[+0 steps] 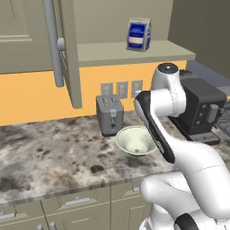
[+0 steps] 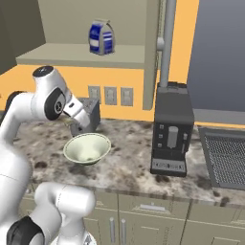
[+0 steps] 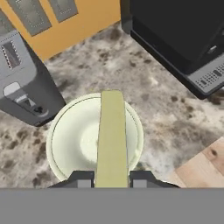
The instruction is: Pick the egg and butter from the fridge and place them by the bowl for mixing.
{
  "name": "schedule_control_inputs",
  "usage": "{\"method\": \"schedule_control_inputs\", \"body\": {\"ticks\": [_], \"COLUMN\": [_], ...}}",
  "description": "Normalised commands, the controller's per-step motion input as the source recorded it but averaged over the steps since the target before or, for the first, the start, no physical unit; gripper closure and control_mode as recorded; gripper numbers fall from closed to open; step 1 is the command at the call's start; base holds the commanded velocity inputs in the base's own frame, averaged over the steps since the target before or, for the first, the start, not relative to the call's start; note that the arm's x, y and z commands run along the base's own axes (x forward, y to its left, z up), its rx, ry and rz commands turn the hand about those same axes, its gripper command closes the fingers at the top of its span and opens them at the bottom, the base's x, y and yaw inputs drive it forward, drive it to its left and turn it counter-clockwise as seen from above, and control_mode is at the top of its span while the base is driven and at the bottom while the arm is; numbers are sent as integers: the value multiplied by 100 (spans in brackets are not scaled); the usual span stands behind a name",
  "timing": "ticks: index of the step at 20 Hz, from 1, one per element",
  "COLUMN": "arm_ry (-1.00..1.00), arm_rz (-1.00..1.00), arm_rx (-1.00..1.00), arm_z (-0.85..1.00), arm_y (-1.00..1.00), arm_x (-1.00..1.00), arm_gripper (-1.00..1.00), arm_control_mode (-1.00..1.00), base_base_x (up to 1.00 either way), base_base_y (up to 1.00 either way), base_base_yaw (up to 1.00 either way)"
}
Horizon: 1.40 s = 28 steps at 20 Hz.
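Two dark fingertips point(image 3: 85, 179) of the gripper point(image 3: 112, 180) clamp the butter point(image 3: 112, 135), a pale yellow-green stick hanging above the cream-green bowl point(image 3: 70, 144). That bowl point(image 1: 130, 134) sits on the speckled counter point(image 1: 45, 152), just beside the grey toaster point(image 1: 109, 114) and near the black coffee machine point(image 2: 171, 129).

Glossy bowl point(image 3: 78, 140), mottled stone counter point(image 3: 175, 113)

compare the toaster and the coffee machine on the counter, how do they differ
The small grey two-slot toaster is light grey; the boxy black coffee machine is near black. The toaster is low and squat, the coffee machine clearly taller. The toaster stands close behind the pale cream-green round bowl, the coffee machine off to the bowl's other side. Both stand upright on the speckled stone counter against the orange wall.
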Motion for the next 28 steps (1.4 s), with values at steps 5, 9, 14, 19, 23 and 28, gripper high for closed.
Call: {"method": "schedule_control_inputs", "body": {"ticks": [5, 9, 14, 19, 23, 28], "arm_ry": [2, 0, 0, -3, 0, 0], "arm_rz": [-16, -17, -14, 0, 11, 4], "arm_rx": [15, 9, 4, 5, 12, 0], "arm_z": [-21, -23, -26, -40, -39, -36], "arm_y": [-73, -67, -59, -22, -25, -20], "arm_x": [-4, -9, -15, -3, 0, 11], "arm_gripper": [100, 100, 100, 100, 100, 100], "arm_control_mode": [-100, -100, -100, -100, -100, -100], "base_base_x": [0, 0, 0, 0, 0, 0], "base_base_y": [0, 0, 0, 0, 0, 0], "base_base_yaw": [0, 0, 0, 0, 0, 0]}}
